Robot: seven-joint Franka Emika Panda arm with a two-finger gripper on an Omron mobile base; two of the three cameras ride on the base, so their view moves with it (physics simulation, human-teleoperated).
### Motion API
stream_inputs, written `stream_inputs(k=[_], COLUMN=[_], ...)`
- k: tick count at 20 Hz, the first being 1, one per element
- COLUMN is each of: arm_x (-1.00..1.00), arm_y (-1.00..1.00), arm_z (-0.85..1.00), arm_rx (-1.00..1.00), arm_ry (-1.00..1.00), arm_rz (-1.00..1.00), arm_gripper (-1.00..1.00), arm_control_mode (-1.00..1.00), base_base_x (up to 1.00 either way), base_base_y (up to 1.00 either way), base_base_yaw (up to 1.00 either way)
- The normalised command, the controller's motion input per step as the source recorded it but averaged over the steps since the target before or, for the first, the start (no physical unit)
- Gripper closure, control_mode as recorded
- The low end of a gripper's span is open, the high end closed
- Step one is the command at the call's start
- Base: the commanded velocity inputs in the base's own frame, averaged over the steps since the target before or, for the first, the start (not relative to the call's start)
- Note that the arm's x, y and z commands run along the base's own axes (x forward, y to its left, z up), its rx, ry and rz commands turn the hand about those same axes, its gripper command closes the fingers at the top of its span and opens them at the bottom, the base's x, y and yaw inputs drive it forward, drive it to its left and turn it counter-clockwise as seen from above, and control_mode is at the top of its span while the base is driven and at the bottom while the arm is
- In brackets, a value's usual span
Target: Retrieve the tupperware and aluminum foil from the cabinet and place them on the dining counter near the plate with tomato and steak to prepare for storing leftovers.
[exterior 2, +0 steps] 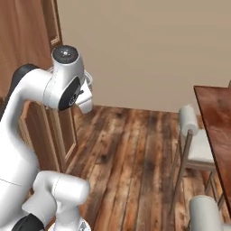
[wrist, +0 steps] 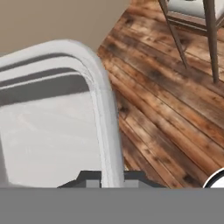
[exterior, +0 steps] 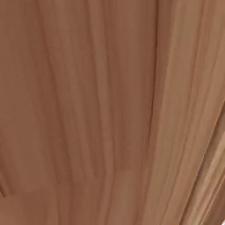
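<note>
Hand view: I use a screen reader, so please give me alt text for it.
A translucent grey-white tupperware sits close in front of the gripper, its rim between the dark fingertips. Beyond it lie a plank floor, chair legs and a beige wall.

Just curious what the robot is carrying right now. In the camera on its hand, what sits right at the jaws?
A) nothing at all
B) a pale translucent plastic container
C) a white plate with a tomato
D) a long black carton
B: the hand view shows the tupperware, its rounded grey-white rim running down to the jaws, above the wooden floor.
</note>
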Motion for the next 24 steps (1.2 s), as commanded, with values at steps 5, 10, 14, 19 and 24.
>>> stream_inputs(k=[5, 10, 14, 19, 24], arm_x=[0.0, 0.0, 0.0, 0.0, 0.0], arm_y=[0.0, 0.0, 0.0, 0.0, 0.0], arm_z=[0.0, 0.0, 0.0, 0.0, 0.0], arm_rx=[0.0, 0.0, 0.0, 0.0, 0.0], arm_ry=[0.0, 0.0, 0.0, 0.0, 0.0], arm_rz=[0.0, 0.0, 0.0, 0.0, 0.0], arm_gripper=[1.0, 1.0, 1.0, 1.0, 1.0], arm_control_mode=[1.0, 1.0, 1.0, 1.0, 1.0], base_base_x=[-1.0, -0.21, 0.3, 0.48, 0.64], base_base_y=[0.01, -0.12, -0.2, -0.03, -0.1], base_base_yaw=[-0.03, -0.38, -0.51, -0.57, -0.57])
